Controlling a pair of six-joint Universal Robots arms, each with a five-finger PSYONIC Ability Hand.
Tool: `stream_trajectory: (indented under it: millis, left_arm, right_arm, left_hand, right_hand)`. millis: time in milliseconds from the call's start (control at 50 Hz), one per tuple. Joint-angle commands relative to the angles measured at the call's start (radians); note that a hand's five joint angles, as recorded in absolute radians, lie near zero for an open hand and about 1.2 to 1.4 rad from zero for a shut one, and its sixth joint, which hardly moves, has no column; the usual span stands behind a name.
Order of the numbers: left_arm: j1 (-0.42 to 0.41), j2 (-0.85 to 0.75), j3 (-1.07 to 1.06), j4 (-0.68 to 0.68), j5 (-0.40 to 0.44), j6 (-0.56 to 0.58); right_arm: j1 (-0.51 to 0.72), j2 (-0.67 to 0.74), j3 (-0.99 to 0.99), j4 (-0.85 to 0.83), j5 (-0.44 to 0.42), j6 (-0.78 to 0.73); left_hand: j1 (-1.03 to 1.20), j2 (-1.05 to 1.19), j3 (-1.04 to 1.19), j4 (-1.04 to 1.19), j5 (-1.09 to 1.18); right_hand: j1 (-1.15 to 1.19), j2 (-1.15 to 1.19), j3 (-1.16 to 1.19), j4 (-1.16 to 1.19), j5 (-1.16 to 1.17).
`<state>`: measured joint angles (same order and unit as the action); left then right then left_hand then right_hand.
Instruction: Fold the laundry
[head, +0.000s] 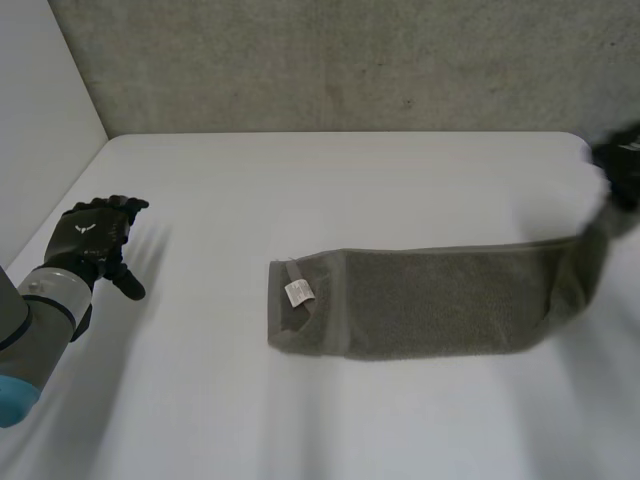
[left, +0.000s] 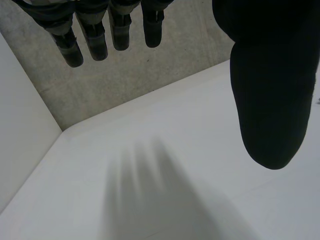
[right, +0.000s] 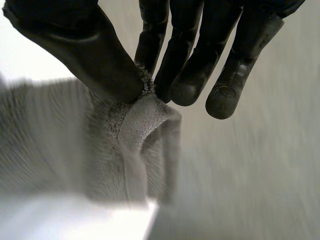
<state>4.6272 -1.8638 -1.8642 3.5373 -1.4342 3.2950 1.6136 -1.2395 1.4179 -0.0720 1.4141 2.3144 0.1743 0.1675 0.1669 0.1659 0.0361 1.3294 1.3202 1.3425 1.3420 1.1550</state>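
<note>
A grey-green towel lies folded into a long strip across the middle of the white table, with a white label at its left end. My right hand is at the table's right edge, lifting the strip's right end off the surface. In the right wrist view the thumb and fingers pinch a bunched corner of the towel. My left hand hovers over the table's left side, far from the towel, fingers straight and thumb spread, holding nothing.
A rough concrete wall runs behind the table. A pale wall panel stands along the table's left side.
</note>
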Motion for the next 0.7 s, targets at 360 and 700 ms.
stream_trajectory:
  millis: [360, 700]
  left_arm:
    - [-0.057, -0.012, -0.007, 0.034, 0.000, 0.000]
    - [-0.219, -0.028, 0.105, 0.049, -0.009, -0.017]
  right_arm:
    - [0.798, 0.281, -0.005, -0.103, -0.007, 0.040]
    - [0.829, 0.299, -0.023, -0.095, -0.041, 0.109]
  left_hand:
    - [0.000, 0.007, 0.008, 0.009, -0.036]
    - [0.000, 0.007, 0.008, 0.009, -0.036]
  right_hand:
    - [0.067, 0.076, 0.054, 0.054, 0.067]
    - [-0.698, -0.689, -0.711, -0.711, -0.698]
